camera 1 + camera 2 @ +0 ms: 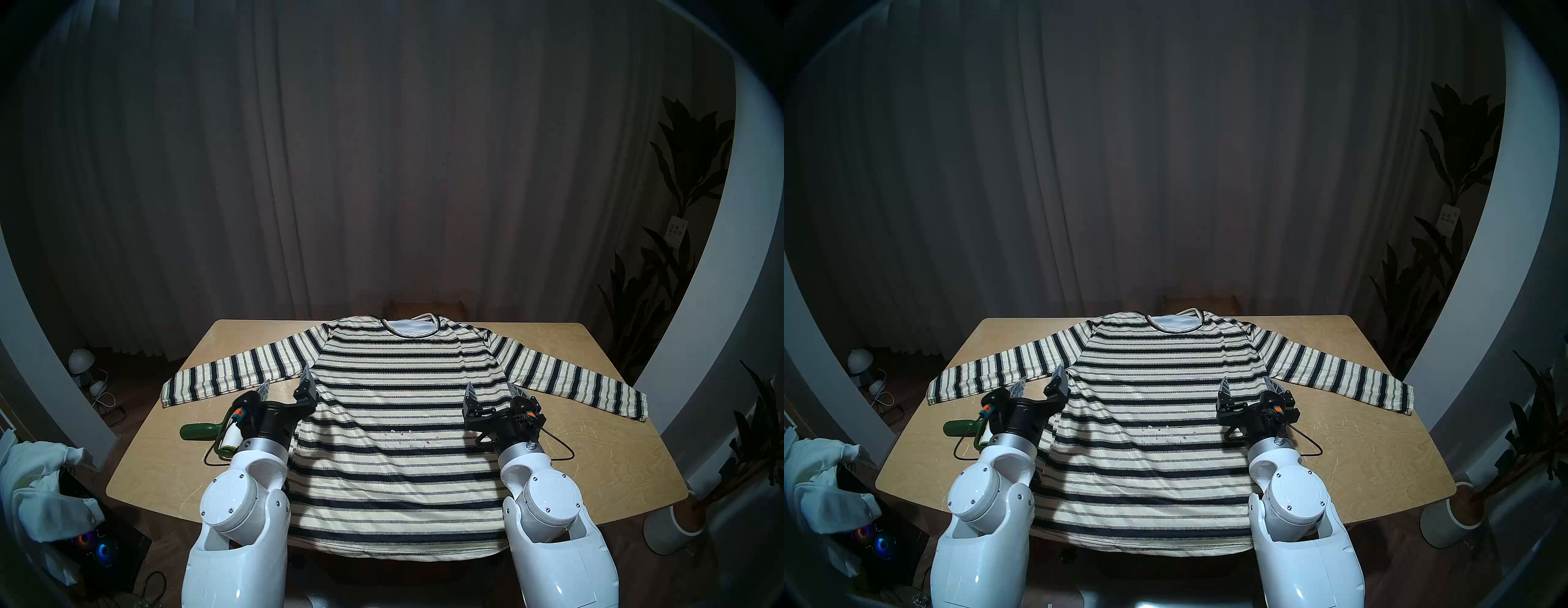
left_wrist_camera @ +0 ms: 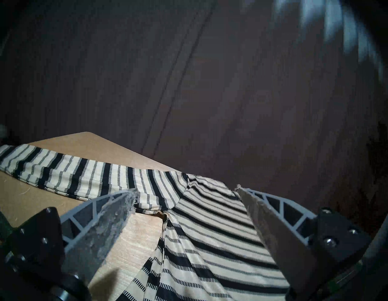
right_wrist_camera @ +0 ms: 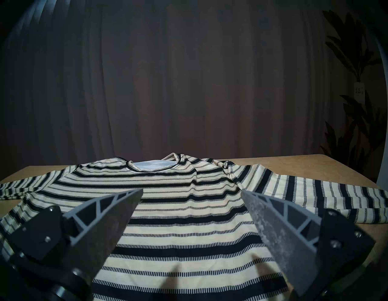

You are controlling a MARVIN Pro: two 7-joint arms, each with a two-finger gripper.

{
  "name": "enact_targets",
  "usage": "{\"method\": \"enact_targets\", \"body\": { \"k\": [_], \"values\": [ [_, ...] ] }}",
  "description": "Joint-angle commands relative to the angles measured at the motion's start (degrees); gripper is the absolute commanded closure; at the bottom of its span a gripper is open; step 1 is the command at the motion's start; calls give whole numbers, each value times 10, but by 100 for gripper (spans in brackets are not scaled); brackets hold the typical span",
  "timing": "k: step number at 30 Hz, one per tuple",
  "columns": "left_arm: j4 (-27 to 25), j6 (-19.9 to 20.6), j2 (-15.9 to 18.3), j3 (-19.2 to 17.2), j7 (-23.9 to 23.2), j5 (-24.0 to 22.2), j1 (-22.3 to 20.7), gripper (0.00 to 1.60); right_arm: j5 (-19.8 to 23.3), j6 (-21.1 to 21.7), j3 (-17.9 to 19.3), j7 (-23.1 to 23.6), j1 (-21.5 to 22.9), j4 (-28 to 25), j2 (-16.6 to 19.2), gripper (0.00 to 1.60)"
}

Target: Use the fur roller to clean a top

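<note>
Nothing's getting cleaned yet, the cream and black striped long-sleeved top [image 1: 399,424] is lying flat on the light wooden desk [image 1: 594,446] and the little lint roller with the white roll and dark green handle [image 1: 208,435] is sitting untouched just left of it, half hiding under the left arm. Both arms are hovering level, pointing forward. Left end effector [image 1: 286,384] and right end effector [image 1: 492,392] are both gaping wide, holding nothing. I'm guessing the left one is needing to drop down and grab that handle

Dim room. Dark pleated curtain [image 1: 382,170] fills back wall. Pale wooden tabletop [image 1: 594,446] in front. Potted plant [image 1: 679,276] right. White lamp [image 1: 80,361] on floor left.
</note>
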Motion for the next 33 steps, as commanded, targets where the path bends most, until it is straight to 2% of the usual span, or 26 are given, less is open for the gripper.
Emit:
{"method": "enact_targets", "body": {
  "k": [1,10,19,26,27,33],
  "values": [
    [-62,25,-19,-35,-2,-128,10,0,20,8,7,9,9,-30,-2,0],
    [-96,89,-43,-104,16,-289,30,0,50,32,28,26,14,-46,1,0],
    [-123,181,-62,-164,39,-438,45,0,100,70,67,64,12,-67,16,0],
    [-138,267,-31,-217,34,-546,83,0,122,93,92,83,8,-58,29,0],
    [-138,264,-25,-218,32,-551,89,0,125,95,94,86,8,-56,30,0],
    [-123,337,0,-261,1,-608,110,0,135,101,107,115,9,-51,51,0]
  ]
}}
